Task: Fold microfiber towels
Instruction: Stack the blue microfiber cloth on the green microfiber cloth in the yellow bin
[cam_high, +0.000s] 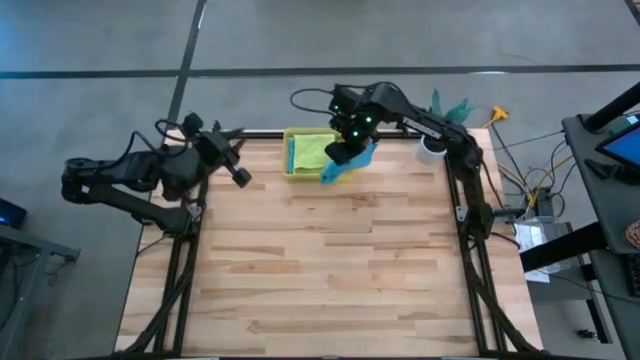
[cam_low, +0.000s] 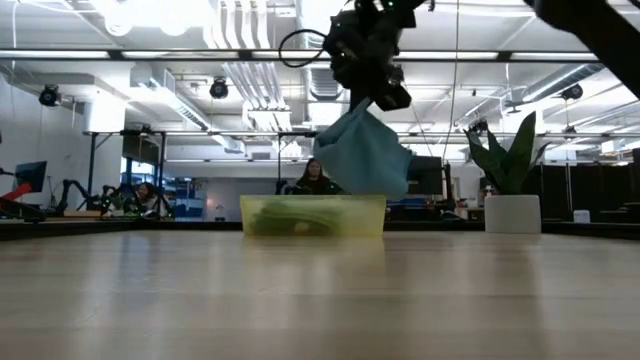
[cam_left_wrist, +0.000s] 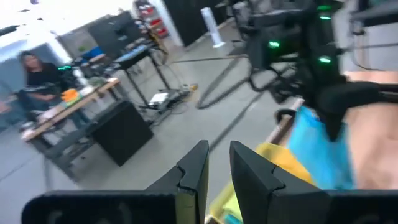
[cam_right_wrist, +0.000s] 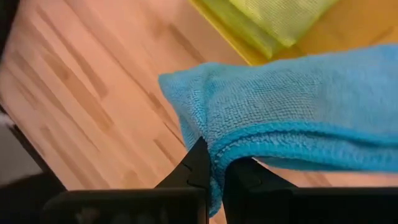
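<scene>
Right tool (cam_right_wrist: 211, 171): clamped on an edge of the soft teal-turquoise microfiber towel (cam_high: 343, 165), lifted above the far edge of the wooden plank desk (cam_high: 320, 270), over the right part of the bin.
Teal towel: hangs in a loose bunch from the right tool, clear of the desk surface, its lower part just above the bin's right end in the low view.
Left tool (cam_high: 241, 177): raised over the far left part of the desk, left of the bin, holding nothing; its fingers (cam_left_wrist: 198, 171) stand slightly apart with a narrow gap between them.
Yellow translucent plastic bin (cam_high: 290, 172): sits at the far edge of the desk, near the middle.
Lime green microfiber towel (cam_high: 311, 151): lies folded inside the bin.
White pot with a green plant (cam_low: 512, 212): at the far right corner of the desk.
People (cam_low: 315, 178): seated in the room beyond the desk.
</scene>
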